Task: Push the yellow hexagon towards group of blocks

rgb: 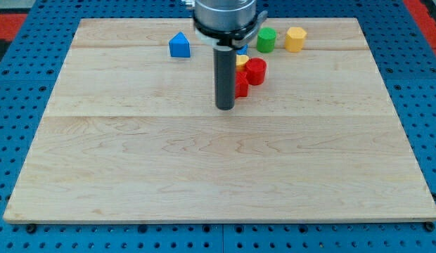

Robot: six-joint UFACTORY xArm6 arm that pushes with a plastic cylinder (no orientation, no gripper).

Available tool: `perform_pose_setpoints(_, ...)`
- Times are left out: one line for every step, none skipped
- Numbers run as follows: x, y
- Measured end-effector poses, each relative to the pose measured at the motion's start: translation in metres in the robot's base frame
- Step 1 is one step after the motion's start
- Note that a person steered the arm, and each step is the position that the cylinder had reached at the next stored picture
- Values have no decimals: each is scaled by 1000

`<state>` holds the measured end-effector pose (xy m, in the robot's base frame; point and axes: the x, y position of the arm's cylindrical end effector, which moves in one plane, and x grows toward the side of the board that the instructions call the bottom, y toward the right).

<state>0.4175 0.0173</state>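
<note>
The yellow hexagon (295, 39) sits near the board's top edge, right of centre. A green cylinder (266, 40) stands just left of it. Below that, a red cylinder (255, 71), a red block (241, 85) and a small yellow block (241, 61) are bunched together, partly hidden behind the rod; a bit of blue shows above the yellow block. My tip (225, 108) rests on the board just left of and below the red block, well to the lower left of the yellow hexagon.
A blue house-shaped block (179, 46) sits alone at the top, left of the rod. The wooden board (218, 169) lies on a blue pegboard surface. The arm's body hangs over the top centre.
</note>
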Motion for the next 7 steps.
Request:
perform_pose_setpoints(-10, 21)
perform_pose_setpoints(-14, 23)
perform_pose_setpoints(-14, 23)
perform_pose_setpoints(1, 68)
perform_pose_setpoints(-42, 114)
perform_pose_setpoints(-104, 149)
perform_pose_setpoints(-149, 164)
